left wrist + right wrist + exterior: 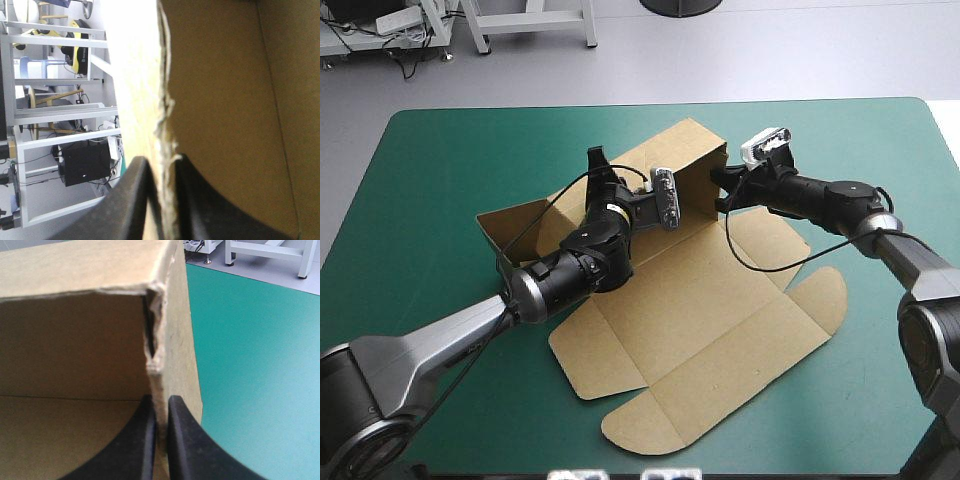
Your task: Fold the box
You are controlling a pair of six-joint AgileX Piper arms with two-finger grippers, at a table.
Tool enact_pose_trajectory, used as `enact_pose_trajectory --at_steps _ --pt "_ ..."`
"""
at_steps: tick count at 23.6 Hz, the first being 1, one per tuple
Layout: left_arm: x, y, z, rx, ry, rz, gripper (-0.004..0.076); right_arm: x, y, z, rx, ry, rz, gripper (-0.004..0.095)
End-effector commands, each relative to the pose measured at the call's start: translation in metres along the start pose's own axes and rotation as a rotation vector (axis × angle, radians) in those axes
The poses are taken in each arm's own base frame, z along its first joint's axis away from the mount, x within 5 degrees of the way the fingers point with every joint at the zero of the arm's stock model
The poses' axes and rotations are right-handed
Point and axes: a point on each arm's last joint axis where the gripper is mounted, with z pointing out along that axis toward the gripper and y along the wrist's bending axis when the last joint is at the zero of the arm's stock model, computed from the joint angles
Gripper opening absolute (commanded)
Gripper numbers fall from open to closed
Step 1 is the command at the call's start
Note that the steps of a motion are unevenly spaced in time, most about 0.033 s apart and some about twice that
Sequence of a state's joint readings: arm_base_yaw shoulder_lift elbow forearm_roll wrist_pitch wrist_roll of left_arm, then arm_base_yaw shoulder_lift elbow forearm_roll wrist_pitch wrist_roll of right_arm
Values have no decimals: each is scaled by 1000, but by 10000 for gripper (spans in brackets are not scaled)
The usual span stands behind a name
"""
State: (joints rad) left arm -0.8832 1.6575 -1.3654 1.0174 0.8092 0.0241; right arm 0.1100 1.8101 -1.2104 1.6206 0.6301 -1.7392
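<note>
The box (pixel 720 300) lay about the middle of the worktop (pixel 440 180), its walls raised on the side toward the far edge. The lid and flaps lay flat toward the near edge.

The left jaws were slightly open around the top edge of a raised wall, and the right jaws were clamped on the side wall by the far right corner of the box.

The likeliest trouble, to my eye, was tearing. The wall's rim (pixel 167 115) looked frayed just ahead of the left jaws, so a hard pull from either arm might have ripped or buckled it. The walls might also have sprung flat if let go before being tucked.

Only the high view showed the whole sheet and both arms. Only the right wrist view showed the ragged gap at the corner (pixel 152 347), where the two walls did not quite meet. Each wrist view showed the board between its own jaws.
</note>
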Motion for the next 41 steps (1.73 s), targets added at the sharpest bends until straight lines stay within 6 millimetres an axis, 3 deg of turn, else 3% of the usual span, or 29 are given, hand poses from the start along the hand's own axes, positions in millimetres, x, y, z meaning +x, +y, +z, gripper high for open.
enact_pose_trajectory --at_steps 1,3,5,9,11,14,15,17,20,21,22,26,28,33,41 --pt "-13 14 -18 -33 -161 -40 346 -21 16 -6 -50 -64 -12 -7" --pt "-17 14 -19 -32 -205 -68 452 -21 14 -6 -38 -60 11 -7" --pt "-22 14 -20 -32 -253 -71 482 -20 14 -6 -36 -55 9 -6" --pt "-34 14 -28 -27 -391 -79 441 -20 13 -7 -22 -38 35 -6" --pt "-42 17 -48 -24 -483 -150 387 -22 14 -8 -22 -36 50 -6" --pt "-33 45 -94 -80 -640 -257 294 -37 19 -25 41 -37 33 -2" --pt "-20 62 -113 -126 -676 -314 244 -46 22 -36 81 -41 20 -2" --pt "8 85 -130 -215 -628 -402 148 -64 32 -58 112 -59 9 -2" --pt "56 111 -138 -337 -449 -539 29 -87 48 -88 139 -35 -3 -2" --pt "81 122 -139 -381 -352 -612 -8 -100 56 -103 145 -9 -4 -2" --pt "104 131 -139 -424 -275 -686 -10 -111 64 -115 148 15 2 -2" --pt "154 142 -137 -451 -128 -874 -8 -144 79 -144 164 113 75 -2" --pt "176 145 -137 -454 -65 -932 -3 -150 77 -150 209 173 95 -3" --pt "199 144 -139 -384 -15 -1006 -1 -140 62 -137 250 346 144 -3" --pt "207 136 -160 -252 -99 -1116 -2 -95 22 -72 197 583 256 -3"
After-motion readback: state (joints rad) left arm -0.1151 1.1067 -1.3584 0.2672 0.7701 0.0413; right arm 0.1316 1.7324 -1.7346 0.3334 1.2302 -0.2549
